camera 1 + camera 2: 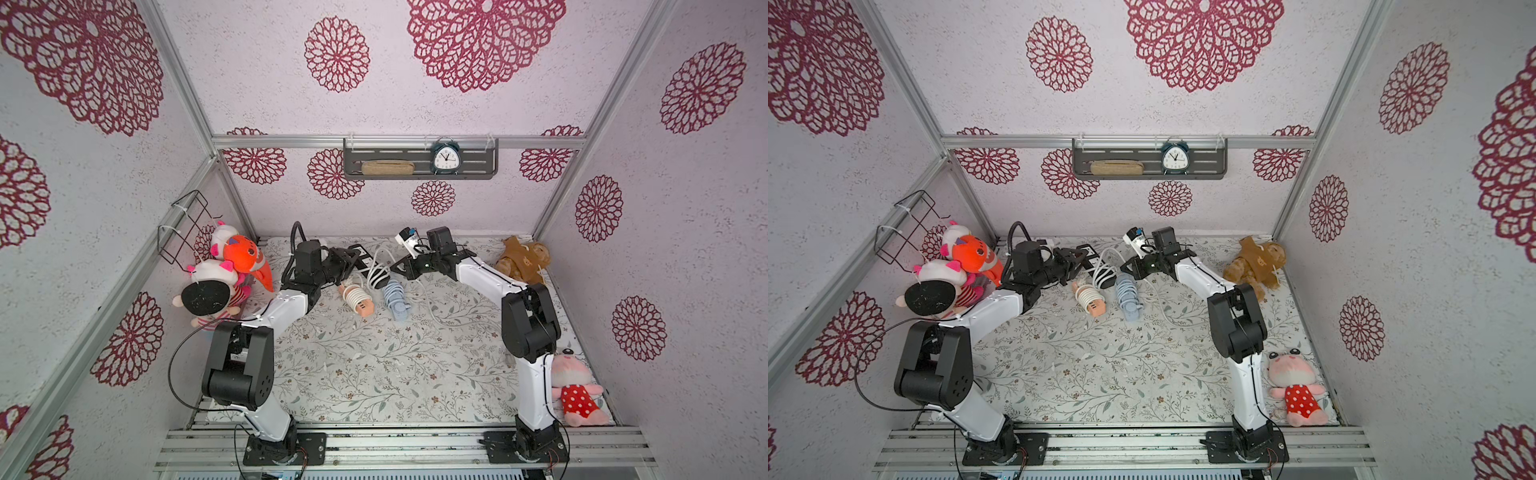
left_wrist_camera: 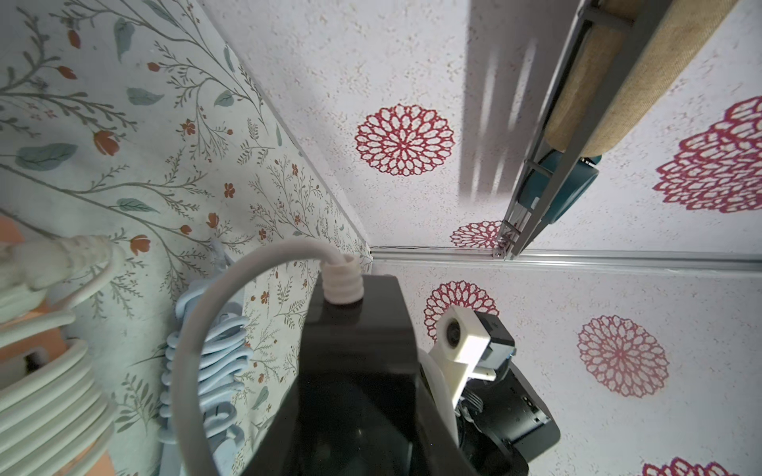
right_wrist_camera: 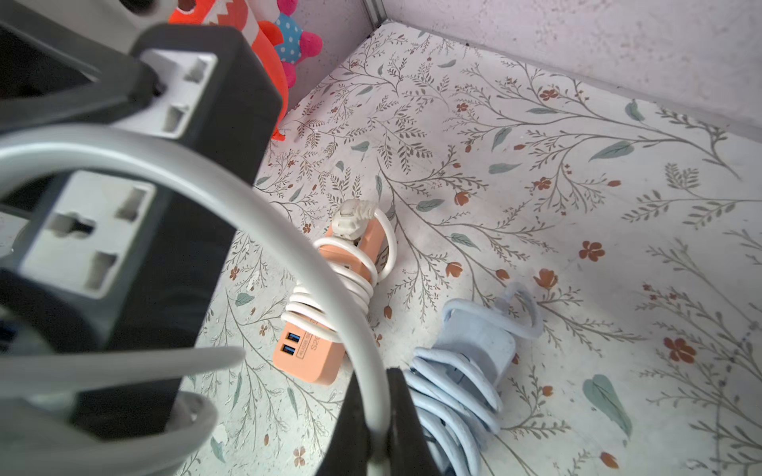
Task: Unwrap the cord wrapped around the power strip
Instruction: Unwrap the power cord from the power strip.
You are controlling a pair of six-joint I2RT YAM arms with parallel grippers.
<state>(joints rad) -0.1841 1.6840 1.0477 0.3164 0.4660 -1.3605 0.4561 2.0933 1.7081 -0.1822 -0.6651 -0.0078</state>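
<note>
Right now, you are holding the black power strip (image 1: pixel 362 254) at the back of the table (image 1: pixel 374 374), with your left end effector (image 1: pixel 351 261) clamping one end of it. Its long axis is running diagonally from back left to front right. Your right end effector (image 3: pixel 379 428) is pinching the white cord (image 3: pixel 288 230), and the right wrist view and both top views are showing that pinch and the strip's socket face (image 3: pixel 86 235). The left wrist view alone is showing the cord leaving a ribbed collar (image 2: pixel 342 284) at the strip's end. In both top views, loose cord is trailing across the table. Three strips are showing: the black one, plus an orange power strip (image 1: pixel 366 309) and a blue power strip (image 1: pixel 397 301), both lying wrapped on the table.
</note>
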